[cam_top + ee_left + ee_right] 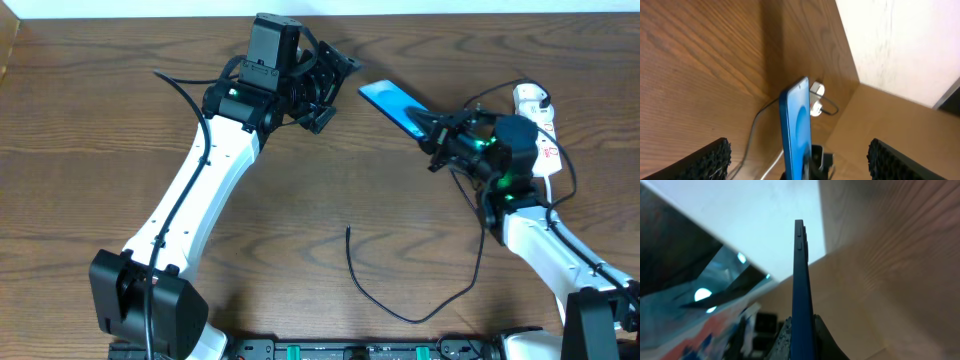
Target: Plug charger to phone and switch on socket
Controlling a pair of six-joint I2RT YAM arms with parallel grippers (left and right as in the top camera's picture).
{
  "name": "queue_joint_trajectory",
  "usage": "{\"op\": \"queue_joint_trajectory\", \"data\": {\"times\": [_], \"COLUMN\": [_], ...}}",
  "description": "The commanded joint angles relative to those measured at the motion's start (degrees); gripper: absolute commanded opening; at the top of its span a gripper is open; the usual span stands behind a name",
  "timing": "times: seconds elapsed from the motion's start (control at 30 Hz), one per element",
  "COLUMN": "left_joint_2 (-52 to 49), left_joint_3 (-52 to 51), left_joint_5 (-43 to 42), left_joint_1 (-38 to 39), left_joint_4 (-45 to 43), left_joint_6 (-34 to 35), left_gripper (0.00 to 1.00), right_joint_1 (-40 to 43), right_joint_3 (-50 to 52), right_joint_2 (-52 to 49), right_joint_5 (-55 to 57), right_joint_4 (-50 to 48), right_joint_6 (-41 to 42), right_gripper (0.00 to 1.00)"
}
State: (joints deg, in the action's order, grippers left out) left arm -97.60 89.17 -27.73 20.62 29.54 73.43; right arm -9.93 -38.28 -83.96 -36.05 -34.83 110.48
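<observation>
Clamps the phone (pixel 390 103) by one end in the right gripper (pixel 432 131), long axis pointing from it toward the left gripper (pixel 335 92), spread wide and empty. Shows the charger (pixel 349 250) plug on the table (pixel 100 120), behind both claws, well apart; probably left's job.

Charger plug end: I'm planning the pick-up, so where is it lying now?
Overhead view: the charger's free end lies on the table near the middle, between both arms, apart from the phone in the right gripper.
</observation>
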Motion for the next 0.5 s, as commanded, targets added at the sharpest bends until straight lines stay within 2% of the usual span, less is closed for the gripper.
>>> {"op": "queue_joint_trajectory", "data": {"times": [0.0, 0.33, 0.47], "left_joint_2": [-0.46, -0.46, -0.46], "left_joint_3": [0.79, 0.79, 0.79], "left_joint_5": [3.48, 3.39, 3.39], "left_joint_1": [-0.09, 0.02, 0.09], "left_joint_4": [-0.11, -0.09, -0.11], "left_joint_6": [7.19, 13.94, 13.92], "left_gripper": [0.87, 0.87, 0.87], "right_joint_1": [-3.61, -8.74, -10.12], "right_joint_3": [-1.14, -1.14, -1.14], "right_joint_2": [0.70, 0.70, 0.70], "right_joint_5": [2.95, 10.01, 12.22], "right_joint_4": [-4.09, -9.68, -12.63], "right_joint_6": [7.06, 7.06, 7.06], "right_gripper": [0.01, 0.01, 0.01]}}
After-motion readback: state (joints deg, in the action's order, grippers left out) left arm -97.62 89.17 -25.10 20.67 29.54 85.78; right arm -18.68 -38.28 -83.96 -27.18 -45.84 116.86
